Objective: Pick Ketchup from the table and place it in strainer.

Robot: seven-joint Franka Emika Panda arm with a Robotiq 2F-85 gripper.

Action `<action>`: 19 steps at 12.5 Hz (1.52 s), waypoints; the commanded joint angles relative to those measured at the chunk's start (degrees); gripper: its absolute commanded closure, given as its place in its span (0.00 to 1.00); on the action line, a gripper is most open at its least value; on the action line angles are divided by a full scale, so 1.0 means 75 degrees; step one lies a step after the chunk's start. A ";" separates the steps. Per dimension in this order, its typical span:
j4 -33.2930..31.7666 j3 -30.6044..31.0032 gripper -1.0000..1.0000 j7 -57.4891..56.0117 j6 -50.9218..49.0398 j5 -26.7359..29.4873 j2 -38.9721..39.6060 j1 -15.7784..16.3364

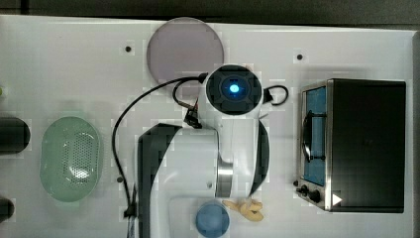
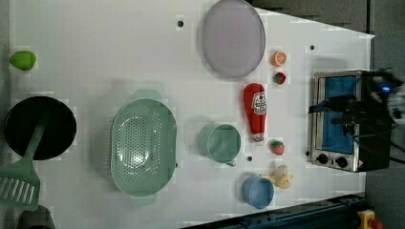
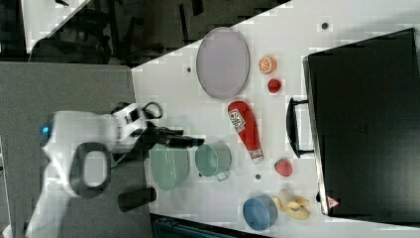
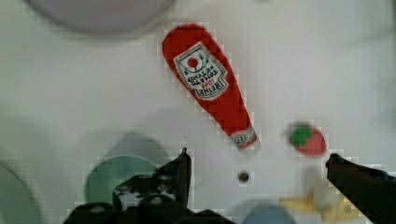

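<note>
From my console, the pale mint-green oval perforated plastic strainer (image 2: 143,145) sits well apart from the bright-red elongated ketchup bottle (image 2: 255,112), which lies flat on the white table (image 2: 95,57) right of the round green mug (image 2: 220,142) in the left view. My black two-finger gripper (image 4: 257,165) hangs spread wide, empty. My worry: descending crooked, I'd clip the small red strawberry (image 4: 308,139) near its cap

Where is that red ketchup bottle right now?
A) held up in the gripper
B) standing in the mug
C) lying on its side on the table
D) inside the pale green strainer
C: the ketchup bottle lies flat on the white table, between the mug and the toaster oven, while the strainer is empty and the open gripper holds nothing.
</note>
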 commanded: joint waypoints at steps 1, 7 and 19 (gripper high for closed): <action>-0.0479 -0.0031 0.00 -0.2777 0.1118 0.0018 0.0213 -0.0029; -0.1371 -0.0010 0.00 -0.3530 0.3666 -0.0055 0.1424 0.0203; -0.1928 -0.0052 0.40 -0.3513 0.6082 -0.0105 0.3004 0.0237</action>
